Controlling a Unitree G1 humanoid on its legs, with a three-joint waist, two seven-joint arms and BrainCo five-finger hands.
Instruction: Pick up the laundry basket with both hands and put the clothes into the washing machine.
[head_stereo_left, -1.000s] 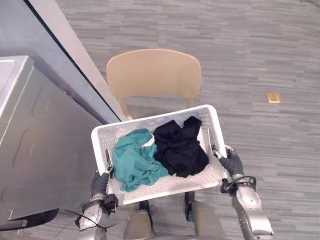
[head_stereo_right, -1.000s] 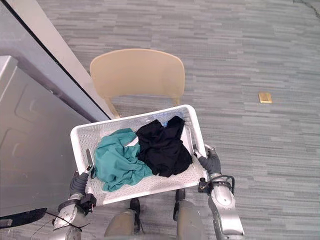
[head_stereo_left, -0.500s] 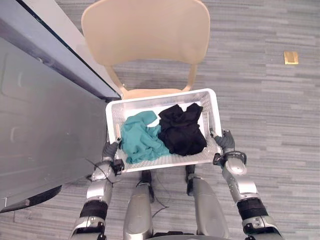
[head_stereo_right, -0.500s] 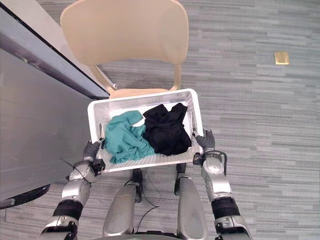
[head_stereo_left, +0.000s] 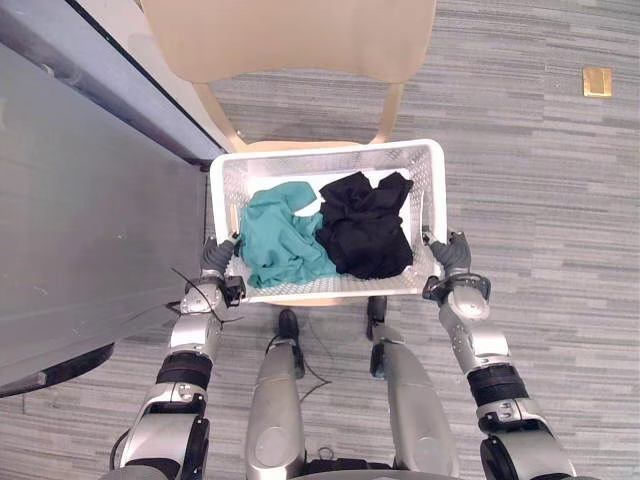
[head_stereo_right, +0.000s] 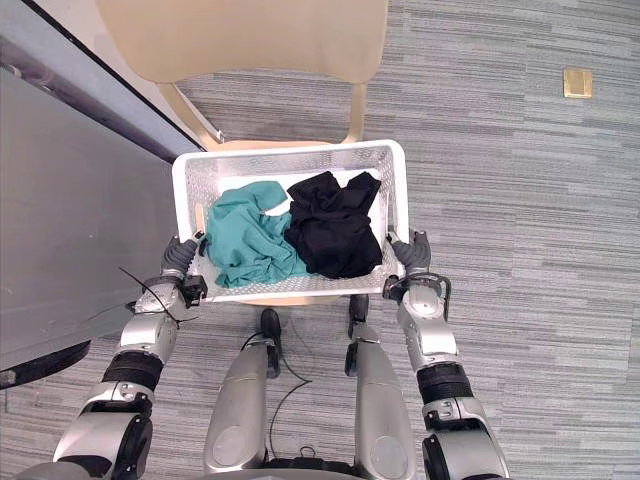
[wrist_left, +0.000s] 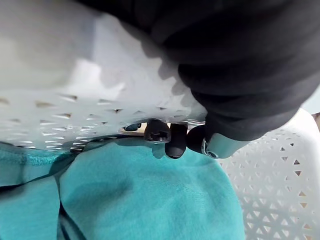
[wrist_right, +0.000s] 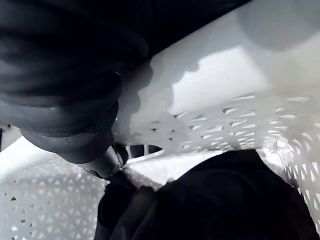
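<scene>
I hold a white perforated laundry basket (head_stereo_left: 326, 155) in front of me, over the seat of a tan chair (head_stereo_left: 290, 40). Inside lie a teal garment (head_stereo_left: 283, 240) on the left and a black garment (head_stereo_left: 367, 222) on the right. My left hand (head_stereo_left: 217, 258) grips the basket's left side; the left wrist view shows its dark-tipped fingers (wrist_left: 170, 140) curled over the rim above the teal cloth (wrist_left: 145, 200). My right hand (head_stereo_left: 450, 256) grips the right side, with a finger (wrist_right: 102, 162) hooked over the rim beside the black cloth (wrist_right: 225, 200).
The grey metal washing machine (head_stereo_left: 80, 210) stands at my left, its top close to the basket's left side. A dark-edged wall strip (head_stereo_left: 130, 90) runs behind it. Grey striped floor stretches to the right, with a small brass floor plate (head_stereo_left: 598, 81).
The whole view has tipped further down and the chair has slid up the picture. The basket sits lower, farther from my body and more level; both hands keep their grip.
</scene>
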